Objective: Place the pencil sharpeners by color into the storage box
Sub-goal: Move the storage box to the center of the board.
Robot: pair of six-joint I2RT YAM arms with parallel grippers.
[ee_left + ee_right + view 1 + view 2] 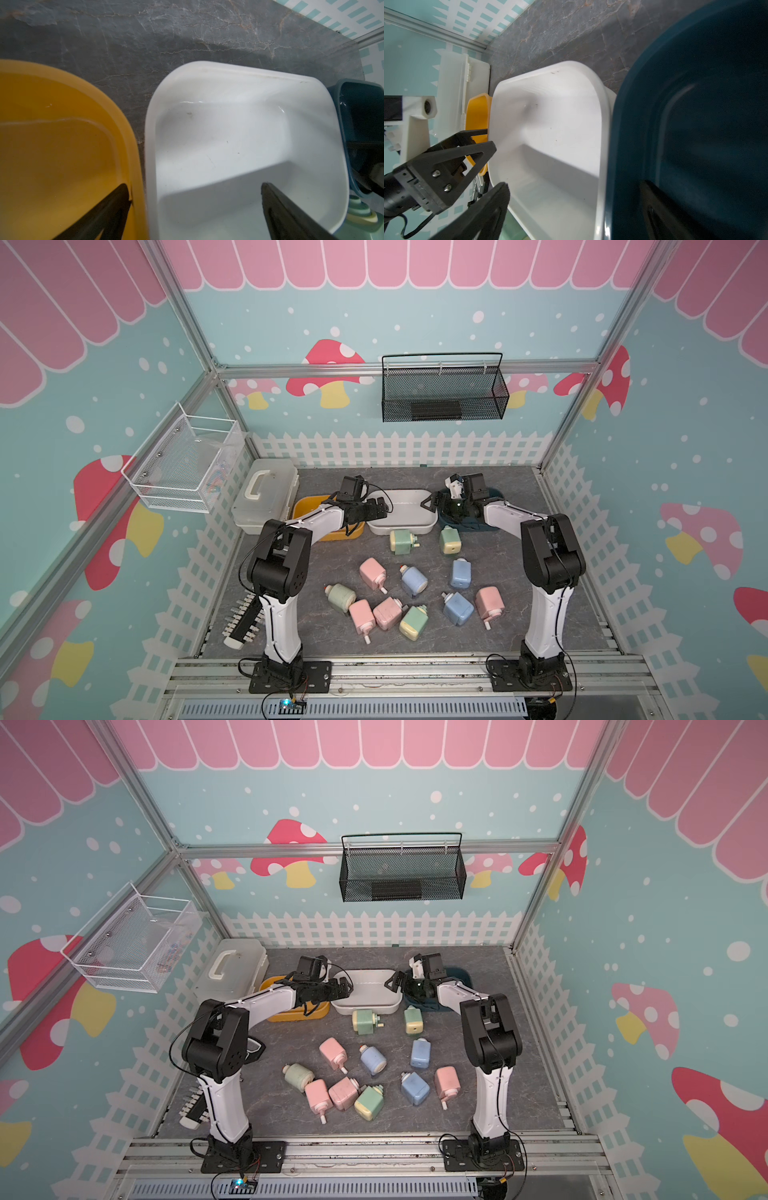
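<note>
On the tabletop (324, 560), pencil sharpeners (414, 580), long axes every which way

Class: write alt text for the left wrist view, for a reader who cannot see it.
An empty white tub sits between a yellow tub and a dark blue tub on a grey tabletop; the left gripper hovers above, jaws open.

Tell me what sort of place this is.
Probably a staged robot test cell, not a real room: an aluminium frame holds mushroom-printed wall panels, the left arm and right arm are mounted on a rail, and pastel pencil sharpeners lie scattered.
</note>
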